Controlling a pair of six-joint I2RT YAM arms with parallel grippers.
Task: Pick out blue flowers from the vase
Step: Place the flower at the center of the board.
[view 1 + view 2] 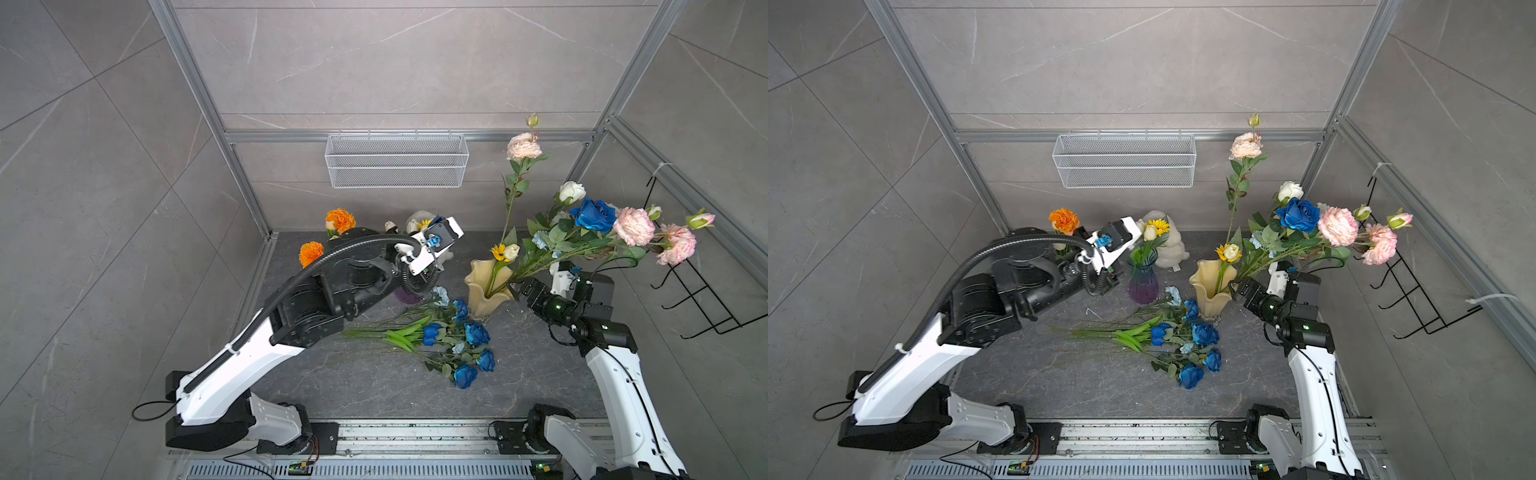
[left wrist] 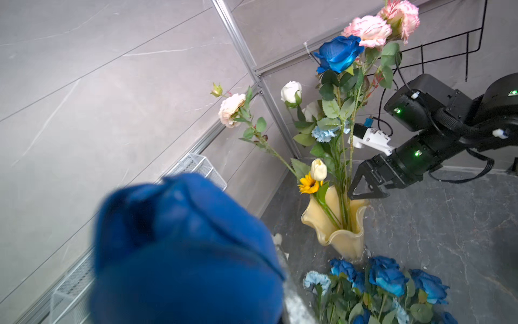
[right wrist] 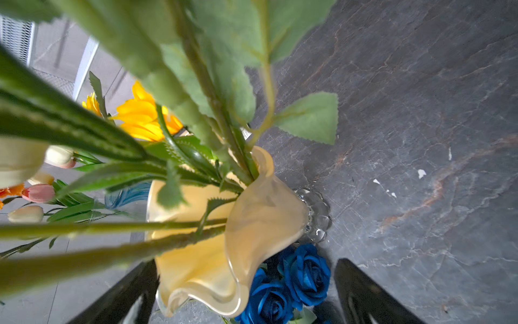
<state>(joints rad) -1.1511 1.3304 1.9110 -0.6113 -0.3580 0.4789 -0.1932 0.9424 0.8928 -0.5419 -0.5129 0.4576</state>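
A cream vase [image 1: 486, 299] [image 3: 260, 218] holds a deep-blue rose [image 1: 593, 215] [image 2: 339, 53] and a pale blue carnation [image 2: 322, 134] among pink and white blooms. My right gripper [image 1: 517, 291] [image 3: 246, 262] is open, its fingers either side of the vase's rim, close under the stems. Several blue flowers [image 1: 473, 332] [image 2: 388, 276] lie on the table. My left wrist [image 1: 1111, 245] hangs over a purple vase [image 1: 1143, 284]. A dark-blue tulip bud [image 2: 185, 252] fills the left wrist view and hides the fingers, which stand close together.
A white wire basket [image 1: 397, 160] hangs on the back wall and a black wire rack [image 1: 698, 291] on the right wall. Orange marigolds [image 1: 340, 220] and a white plush toy [image 1: 1167, 245] stand at the back. A sunflower [image 1: 1158, 226] sits in the purple vase.
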